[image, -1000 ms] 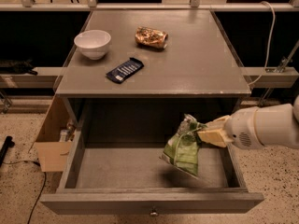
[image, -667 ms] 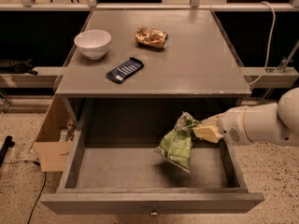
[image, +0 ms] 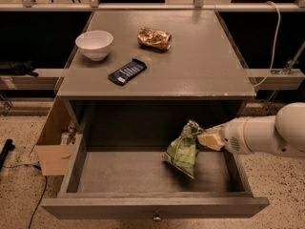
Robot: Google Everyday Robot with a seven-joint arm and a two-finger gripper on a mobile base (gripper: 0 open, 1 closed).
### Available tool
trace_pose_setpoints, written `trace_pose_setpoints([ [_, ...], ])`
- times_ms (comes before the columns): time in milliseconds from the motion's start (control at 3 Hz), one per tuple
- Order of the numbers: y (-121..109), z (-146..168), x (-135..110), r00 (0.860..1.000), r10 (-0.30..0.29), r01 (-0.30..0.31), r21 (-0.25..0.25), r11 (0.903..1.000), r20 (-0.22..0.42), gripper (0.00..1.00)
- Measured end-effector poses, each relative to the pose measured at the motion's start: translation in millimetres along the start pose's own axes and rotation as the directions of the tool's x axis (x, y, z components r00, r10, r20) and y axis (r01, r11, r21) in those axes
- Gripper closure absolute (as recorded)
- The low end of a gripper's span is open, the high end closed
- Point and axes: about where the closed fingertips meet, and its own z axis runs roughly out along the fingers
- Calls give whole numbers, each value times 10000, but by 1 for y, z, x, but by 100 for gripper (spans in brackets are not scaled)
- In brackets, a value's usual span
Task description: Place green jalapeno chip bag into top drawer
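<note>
grey table (image: 200,63): white bowl (image: 94,44) far left, blue packet (image: 127,71) nearer, orange-brown can (image: 154,37) far centre; gripper (image: 206,138) near right, with green jalapeno chip bag (image: 182,151)

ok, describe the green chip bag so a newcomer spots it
Below the grey table, the top drawer stands open. Over its right half hangs the green jalapeno chip bag, pinched at its top by the gripper reaching in from the right. It alone is light green; the orange-brown can and dark-blue packet lie on the tabletop.
</note>
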Motion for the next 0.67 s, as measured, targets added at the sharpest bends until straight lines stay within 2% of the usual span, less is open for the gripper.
trace_pose_setpoints([
  [333,0,0,0,10000,4,-4,4,10000,3,100],
  [667,11,31,19,9980,222,-250,-466,9986,-598,100],
])
